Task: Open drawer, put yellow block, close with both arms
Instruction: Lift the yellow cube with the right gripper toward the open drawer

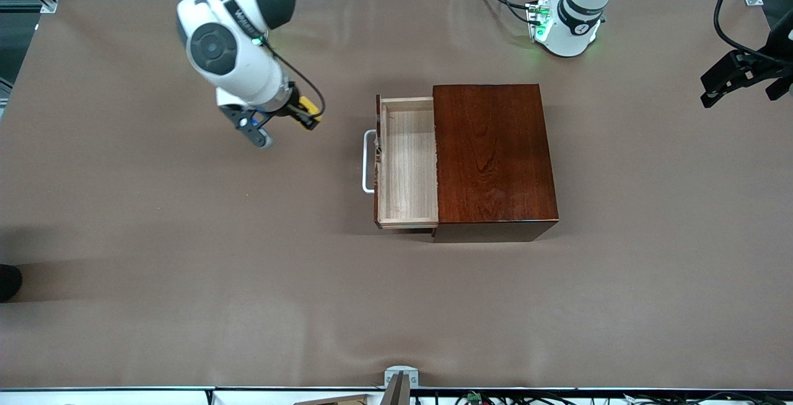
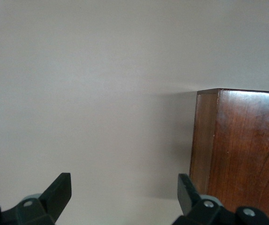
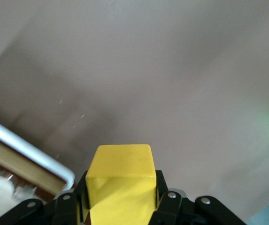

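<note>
Two end effectors | right (image 1: 308, 114) clamps yellow block (image 1: 309, 108) | left (image 2: 125, 192) apart | drawer (image 1: 406, 163) open

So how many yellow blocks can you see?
1. The small yellow cube block is pinched in the right arm's black hand, up over the brown table beside the open pale-wood drawer. The dark wooden box could hide others.

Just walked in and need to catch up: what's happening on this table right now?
The right pincer is shut on the yellow block, held in the air over bare table toward the right arm's end, short of the drawer. The drawer is pulled out of the wooden box and has nothing in it. The left pincer waits open, off at the left arm's end.
</note>
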Robot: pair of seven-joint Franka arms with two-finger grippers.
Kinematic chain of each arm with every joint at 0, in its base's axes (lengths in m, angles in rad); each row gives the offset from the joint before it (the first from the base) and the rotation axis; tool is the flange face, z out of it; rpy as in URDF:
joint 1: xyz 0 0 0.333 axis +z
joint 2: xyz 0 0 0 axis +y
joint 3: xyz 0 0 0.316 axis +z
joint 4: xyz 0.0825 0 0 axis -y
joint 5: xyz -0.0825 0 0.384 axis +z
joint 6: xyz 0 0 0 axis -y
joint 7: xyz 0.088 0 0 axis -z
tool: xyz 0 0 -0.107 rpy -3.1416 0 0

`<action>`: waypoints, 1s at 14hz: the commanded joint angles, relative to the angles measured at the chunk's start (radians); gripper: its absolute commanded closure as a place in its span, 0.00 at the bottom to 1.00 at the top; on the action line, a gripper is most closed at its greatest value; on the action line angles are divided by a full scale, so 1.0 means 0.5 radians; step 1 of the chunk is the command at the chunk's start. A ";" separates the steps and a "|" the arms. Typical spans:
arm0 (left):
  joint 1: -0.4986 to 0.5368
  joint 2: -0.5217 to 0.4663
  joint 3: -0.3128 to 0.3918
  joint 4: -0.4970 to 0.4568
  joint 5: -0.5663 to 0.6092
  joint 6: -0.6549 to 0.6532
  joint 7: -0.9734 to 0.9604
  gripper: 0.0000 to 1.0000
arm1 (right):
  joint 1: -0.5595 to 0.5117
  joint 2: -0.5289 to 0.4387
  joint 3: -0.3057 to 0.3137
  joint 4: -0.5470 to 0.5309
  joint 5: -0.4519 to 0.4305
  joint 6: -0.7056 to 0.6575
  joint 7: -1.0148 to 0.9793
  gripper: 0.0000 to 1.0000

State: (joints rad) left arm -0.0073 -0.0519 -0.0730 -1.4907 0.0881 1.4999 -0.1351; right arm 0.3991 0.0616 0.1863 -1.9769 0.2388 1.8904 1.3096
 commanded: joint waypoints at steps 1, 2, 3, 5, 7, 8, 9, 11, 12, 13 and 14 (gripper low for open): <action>0.024 -0.016 -0.017 -0.004 -0.032 -0.021 0.022 0.00 | 0.082 0.049 0.002 0.051 0.068 0.078 0.251 1.00; 0.024 -0.016 -0.017 -0.004 -0.032 -0.027 0.022 0.00 | 0.137 0.055 0.002 0.054 0.068 0.127 0.356 1.00; 0.024 -0.016 -0.017 -0.004 -0.032 -0.030 0.022 0.00 | 0.171 0.070 0.002 0.057 0.068 0.185 0.475 1.00; 0.024 -0.019 -0.017 -0.004 -0.032 -0.033 0.025 0.00 | 0.244 0.107 0.002 0.103 0.068 0.259 0.690 1.00; 0.024 -0.019 -0.017 -0.004 -0.032 -0.033 0.025 0.00 | 0.300 0.217 -0.001 0.247 0.065 0.263 0.887 1.00; 0.024 -0.019 -0.017 -0.004 -0.032 -0.033 0.025 0.00 | 0.324 0.278 -0.001 0.330 0.065 0.263 0.985 1.00; 0.024 -0.019 -0.017 -0.001 -0.032 -0.033 0.028 0.00 | 0.358 0.349 -0.001 0.412 0.053 0.266 1.074 1.00; 0.024 -0.031 -0.017 -0.001 -0.032 -0.054 0.010 0.00 | 0.404 0.477 -0.005 0.554 0.035 0.293 1.224 1.00; 0.024 -0.031 -0.017 -0.001 -0.032 -0.057 0.009 0.00 | 0.423 0.511 -0.005 0.570 0.032 0.339 1.265 1.00; 0.024 -0.031 -0.017 -0.001 -0.032 -0.058 0.009 0.00 | 0.432 0.527 -0.008 0.567 0.029 0.394 1.277 1.00; 0.024 -0.028 -0.017 -0.001 -0.032 -0.058 0.006 0.00 | 0.432 0.545 -0.008 0.567 0.029 0.425 1.295 1.00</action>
State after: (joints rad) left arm -0.0073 -0.0520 -0.0734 -1.4919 0.0881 1.4867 -0.1352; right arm 0.6026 0.2967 0.1898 -1.7356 0.2549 2.0885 1.9176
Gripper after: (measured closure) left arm 0.000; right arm 0.445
